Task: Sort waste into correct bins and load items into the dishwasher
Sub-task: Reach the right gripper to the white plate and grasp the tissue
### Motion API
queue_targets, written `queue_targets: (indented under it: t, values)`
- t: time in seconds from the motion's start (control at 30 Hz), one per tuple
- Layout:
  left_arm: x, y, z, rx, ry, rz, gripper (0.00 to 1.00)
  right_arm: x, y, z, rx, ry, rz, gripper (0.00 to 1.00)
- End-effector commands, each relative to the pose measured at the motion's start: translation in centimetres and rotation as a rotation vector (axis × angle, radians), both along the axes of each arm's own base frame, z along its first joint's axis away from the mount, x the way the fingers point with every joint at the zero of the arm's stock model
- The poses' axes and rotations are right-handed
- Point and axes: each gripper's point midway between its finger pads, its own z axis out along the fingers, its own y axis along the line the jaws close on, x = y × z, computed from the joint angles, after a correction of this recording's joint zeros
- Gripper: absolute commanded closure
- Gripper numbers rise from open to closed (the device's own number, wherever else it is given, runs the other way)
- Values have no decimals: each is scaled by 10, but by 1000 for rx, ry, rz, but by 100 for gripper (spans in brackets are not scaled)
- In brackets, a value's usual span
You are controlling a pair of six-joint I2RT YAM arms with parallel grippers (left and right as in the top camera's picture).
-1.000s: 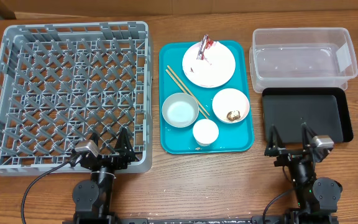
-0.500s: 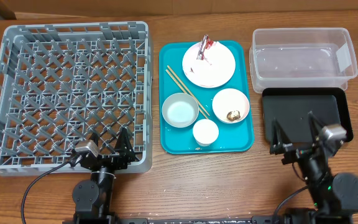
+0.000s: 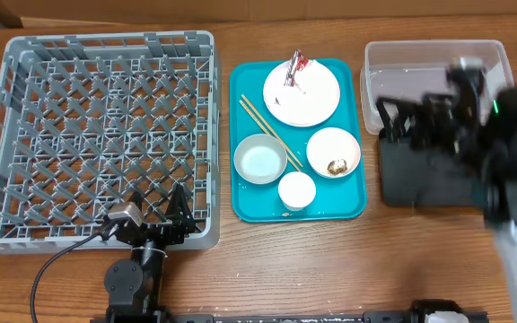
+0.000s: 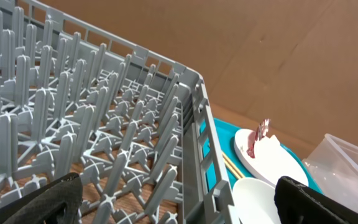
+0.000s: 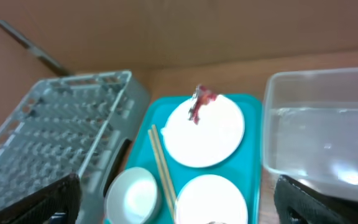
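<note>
Left gripper (image 3: 158,213), lower left: jaws spread, empty, at grey rack's (image 3: 106,38) near edge. Right gripper (image 3: 408,121), upper right: blurred, spread, empty, over clear tub's near part beside black tray (image 3: 411,184).

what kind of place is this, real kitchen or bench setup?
Likely a staged lab tabletop, not a real kitchen: a grey dish rack sits directly on the wooden table, a teal tray with a plate lies beside it, and a brown cardboard-like backdrop stands behind.

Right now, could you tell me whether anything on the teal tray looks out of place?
A crumpled wrapper stands on the plate, a food lump sits in one bowl, and the chopsticks lie askew.
</note>
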Motion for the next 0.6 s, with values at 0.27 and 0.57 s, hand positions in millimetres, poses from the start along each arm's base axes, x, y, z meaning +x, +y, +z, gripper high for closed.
queue_targets:
  t: [0.27,0.57]
  values:
    - [0,2,-1,-5,2,11,0,95,67,-56,-189,215,85,0]
    - [0,2,-1,-6,2,11,0,113,121,-129,-148,321,227,3]
